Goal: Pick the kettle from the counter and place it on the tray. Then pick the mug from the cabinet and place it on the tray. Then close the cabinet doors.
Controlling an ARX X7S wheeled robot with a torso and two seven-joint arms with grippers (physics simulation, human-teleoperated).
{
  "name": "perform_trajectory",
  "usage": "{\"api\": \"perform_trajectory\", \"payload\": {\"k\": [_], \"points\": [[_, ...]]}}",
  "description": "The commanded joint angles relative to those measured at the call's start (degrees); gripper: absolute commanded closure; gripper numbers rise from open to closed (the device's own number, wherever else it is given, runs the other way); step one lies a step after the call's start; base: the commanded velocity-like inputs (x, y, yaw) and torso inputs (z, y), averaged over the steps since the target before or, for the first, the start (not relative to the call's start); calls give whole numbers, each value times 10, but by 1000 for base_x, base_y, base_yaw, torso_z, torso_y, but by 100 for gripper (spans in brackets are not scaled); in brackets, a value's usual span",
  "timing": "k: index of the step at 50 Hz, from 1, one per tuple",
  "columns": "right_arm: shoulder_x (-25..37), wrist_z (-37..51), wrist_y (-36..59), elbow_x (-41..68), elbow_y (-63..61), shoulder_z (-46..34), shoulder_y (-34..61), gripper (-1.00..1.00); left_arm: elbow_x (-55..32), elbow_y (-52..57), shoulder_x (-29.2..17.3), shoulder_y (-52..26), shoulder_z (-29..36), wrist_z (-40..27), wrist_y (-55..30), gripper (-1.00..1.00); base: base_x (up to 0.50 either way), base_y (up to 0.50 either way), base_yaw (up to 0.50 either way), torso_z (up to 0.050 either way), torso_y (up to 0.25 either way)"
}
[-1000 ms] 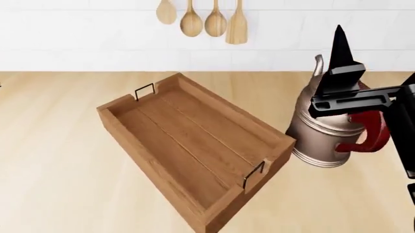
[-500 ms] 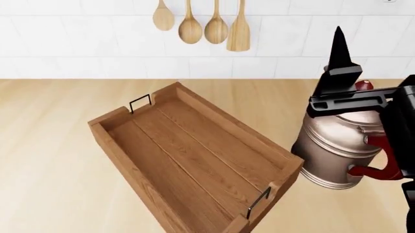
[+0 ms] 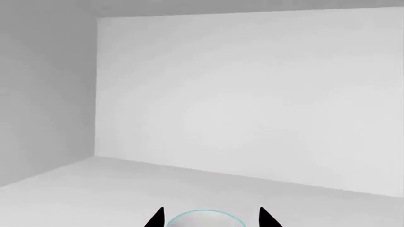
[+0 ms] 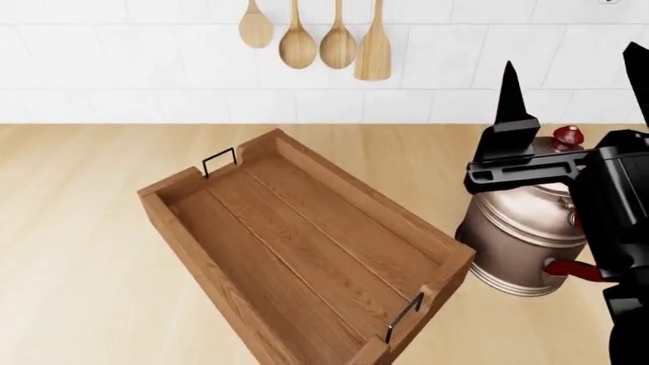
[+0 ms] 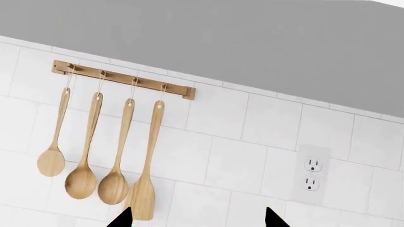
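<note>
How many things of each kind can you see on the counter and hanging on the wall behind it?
Wooden tray: 1
Copper kettle: 1
Wooden spoons: 3
Wooden spatula: 1
Total: 6

One kettle [image 4: 527,239] stands on the counter [image 4: 81,251] at about four o'clock from one tray [image 4: 304,251], which carries two wire handles [image 4: 220,161]. Four wooden utensils [image 5: 94,156] hang from one rail [image 5: 123,79] (three spoons and one flat spatula). One double wall socket [image 5: 311,175] sits on the tiles, and one turquoise-rimmed mug [image 3: 205,220] shows in the left wrist view.
</note>
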Motion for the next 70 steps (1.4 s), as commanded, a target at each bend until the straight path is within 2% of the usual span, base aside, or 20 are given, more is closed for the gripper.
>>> {"api": "perform_trajectory", "payload": {"k": [1,6,11,31,35,41,44,45,46,49,52,55,59,64,70], "points": [[0,-8,-7,-13,-1,-1,-11,-100,-2,-110,-13,48,-3,-8,33,100,0,0,0,0,0],[-2,-9,-10,-15,-2,-2,-9,-100,5,-110,-10,7,9,0,125,100,3,0,0,0,0],[-1,4,-8,5,-5,-3,0,-100,0,-109,-8,-42,6,2,142,100,2,0,1,0,0],[23,66,-15,86,-30,6,23,-100,-3,150,-7,-38,-17,47,-50,100,-373,0,0,0,0],[23,58,-24,76,-35,15,7,-100,-42,359,-6,33,-38,67,-187,100,-72,0,0,0,0],[25,51,-31,66,-38,23,0,-100,-91,610,-8,149,-58,82,-334,100,0,0,0,0,0],[23,50,-31,63,-37,22,0,-100,-113,701,-3,201,-67,85,-387,100,0,0,0,0,0],[23,50,-31,62,-37,21,-1,-100,-140,716,-4,217,-70,70,-393,100,0,0,0,0,0],[23,51,-31,63,-37,21,0,-100,-203,725,-14,235,-71,28,-394,100,0,0,0,0,0],[23,50,-32,60,-37,21,-2,-100,-449,746,-44,284,-82,-153,-393,100,0,0,0,0,0],[22,45,-36,54,-38,24,-10,-100,-549,780,-42,353,-86,-219,-391,100,0,0,0,0,0],[25,34,-42,43,-36,32,-24,-100,-560,809,-47,439,-64,-212,-366,100,0,0,0,0,0],[24,24,-45,29,-32,34,-35,-100,-536,810,-66,510,-17,-181,-314,100,0,0,0,0,0],[21,18,-45,21,-30,30,-35,-100,-487,774,-94,556,45,-143,-251,100,0,0,0,0,0],[21,16,-47,21,-27,29,-33,-100,-453,732,-108,579,74,-122,-206,100,0,0,0,0,0]]}}
